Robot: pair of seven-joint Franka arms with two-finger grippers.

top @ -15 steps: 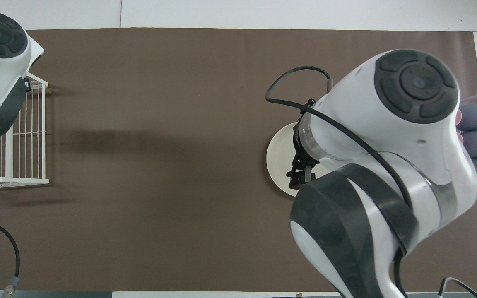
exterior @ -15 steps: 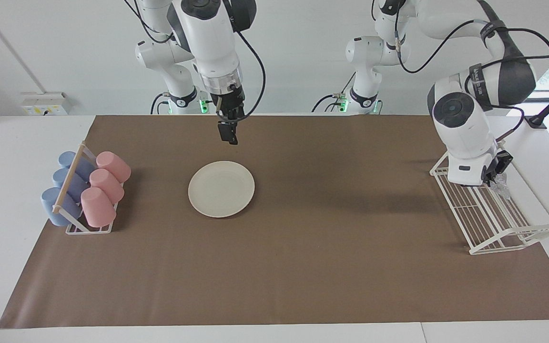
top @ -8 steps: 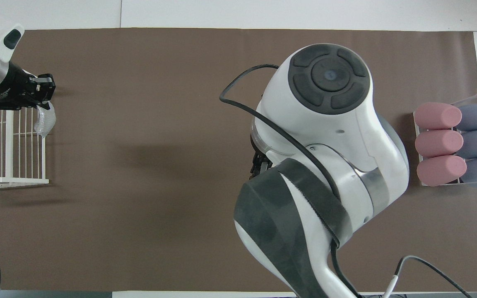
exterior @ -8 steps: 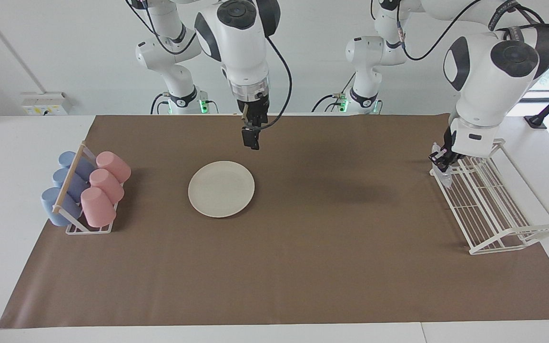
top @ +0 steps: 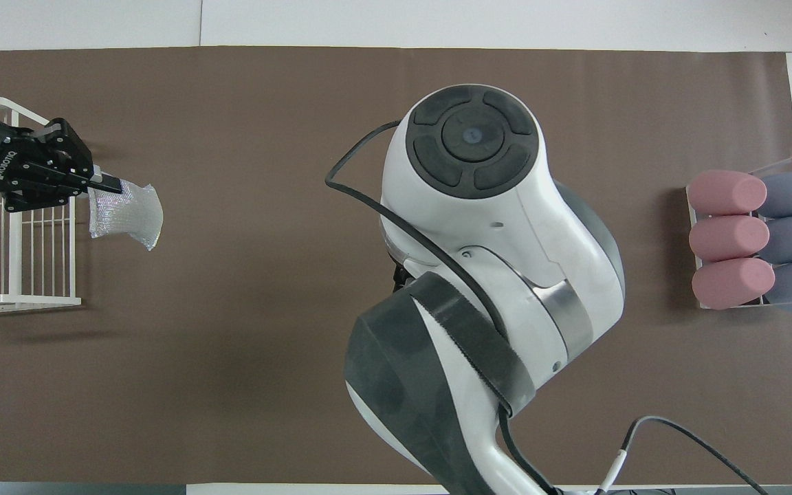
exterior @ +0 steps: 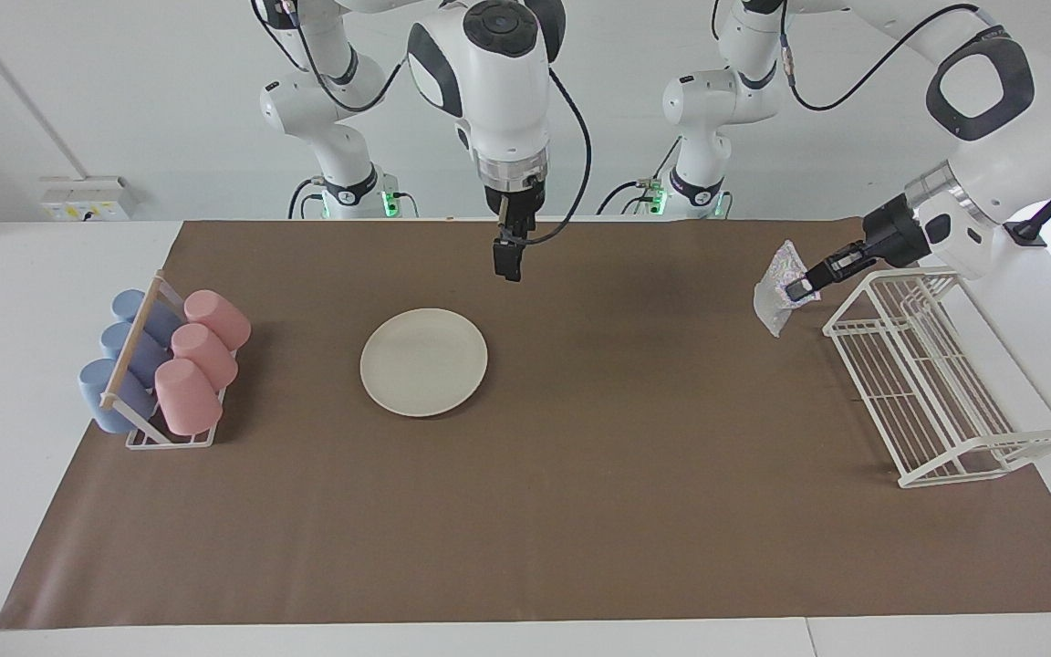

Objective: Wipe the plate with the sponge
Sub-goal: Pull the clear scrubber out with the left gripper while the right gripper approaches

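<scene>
The cream-white plate (exterior: 424,361) lies flat on the brown mat, toward the right arm's end; the right arm hides it in the overhead view. My left gripper (exterior: 799,290) is shut on the silvery-grey sponge (exterior: 778,286), held in the air over the mat beside the white wire rack; both show in the overhead view, the gripper (top: 108,184) and the sponge (top: 128,216). My right gripper (exterior: 507,265) hangs over the mat, off the plate's edge nearest the robots; it is open and empty.
A white wire rack (exterior: 936,383) stands at the left arm's end of the mat. A holder with pink and blue cups (exterior: 165,365) stands at the right arm's end. The brown mat (exterior: 580,511) covers most of the white table.
My left gripper has lifted the sponge out of the wire rack and carried it off the rack over the mat. My right gripper has drifted toward the left arm's end, away from the plate.
</scene>
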